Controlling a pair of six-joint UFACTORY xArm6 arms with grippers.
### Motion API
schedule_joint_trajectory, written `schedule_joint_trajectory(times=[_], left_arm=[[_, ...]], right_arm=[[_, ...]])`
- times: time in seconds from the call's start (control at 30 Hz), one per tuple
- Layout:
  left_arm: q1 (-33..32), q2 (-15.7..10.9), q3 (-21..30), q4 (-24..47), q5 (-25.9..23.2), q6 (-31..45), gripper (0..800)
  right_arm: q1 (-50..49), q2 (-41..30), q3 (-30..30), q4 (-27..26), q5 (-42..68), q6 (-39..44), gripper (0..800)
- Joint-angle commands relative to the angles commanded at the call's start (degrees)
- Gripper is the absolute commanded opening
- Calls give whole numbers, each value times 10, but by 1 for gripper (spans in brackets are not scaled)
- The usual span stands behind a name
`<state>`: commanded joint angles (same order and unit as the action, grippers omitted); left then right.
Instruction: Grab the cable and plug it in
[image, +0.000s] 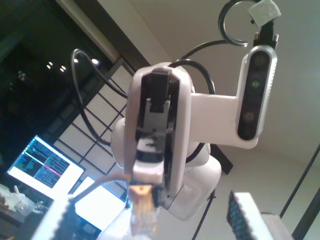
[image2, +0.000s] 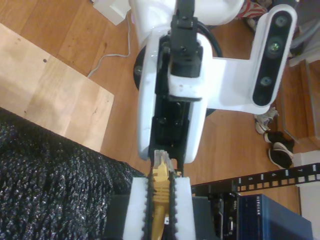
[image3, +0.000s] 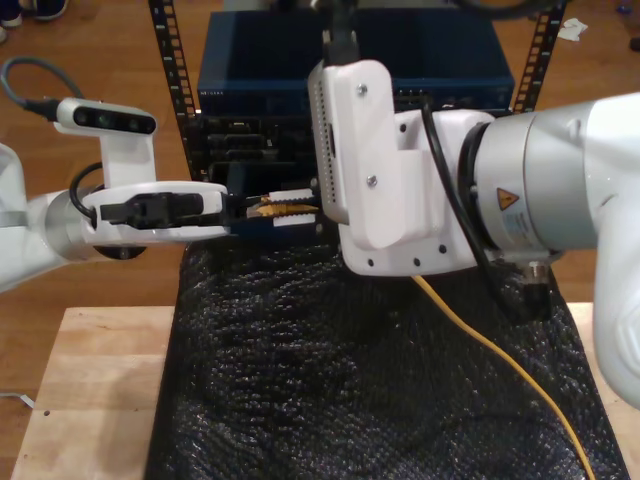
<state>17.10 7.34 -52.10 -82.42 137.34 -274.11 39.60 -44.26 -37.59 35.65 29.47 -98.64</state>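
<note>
Exterior view first: the long thin yellow-orange network cable (image3: 497, 352) runs over the black textured mat (image3: 330, 390) from the exterior view's lower right up under the big white arm on that view's right; its small clear plastic plug (image3: 262, 208) hangs in the air between the two arms, in front of the dark blue network box (image3: 260, 62) in the black perforated rack (image3: 168, 70).

My second gripper (image3: 292, 208) belongs to that big arm; in the second wrist view its jaws are narrow and clamped on the cable's yellow boot (image2: 161, 192) just behind the plug (image2: 160, 159), which points at the face of the other claw; wooden floor (image2: 60, 45) lies beyond.

My first gripper (image: 150, 220) sits on the arm at the exterior view's left, level and pointing toward that view's right; its ridged fingers (image: 239, 215) stand wide apart, and the plug (image: 142, 217) lies in the gap between them; I cannot tell whether any part of this claw touches it.

The mat covers a pale wooden table (image3: 90, 400).
</note>
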Motion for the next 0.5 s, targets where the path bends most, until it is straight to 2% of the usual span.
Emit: schedule_joint_trajectory(times=[0.27, 0.5], left_arm=[[7, -9, -3, 1, -26, -1, 791], [8, -32, -4, 3, -69, -1, 792]], right_arm=[[-46, 3, -8, 7, -1, 17, 2], [-113, 3, -19, 8, 0, 33, 2]])
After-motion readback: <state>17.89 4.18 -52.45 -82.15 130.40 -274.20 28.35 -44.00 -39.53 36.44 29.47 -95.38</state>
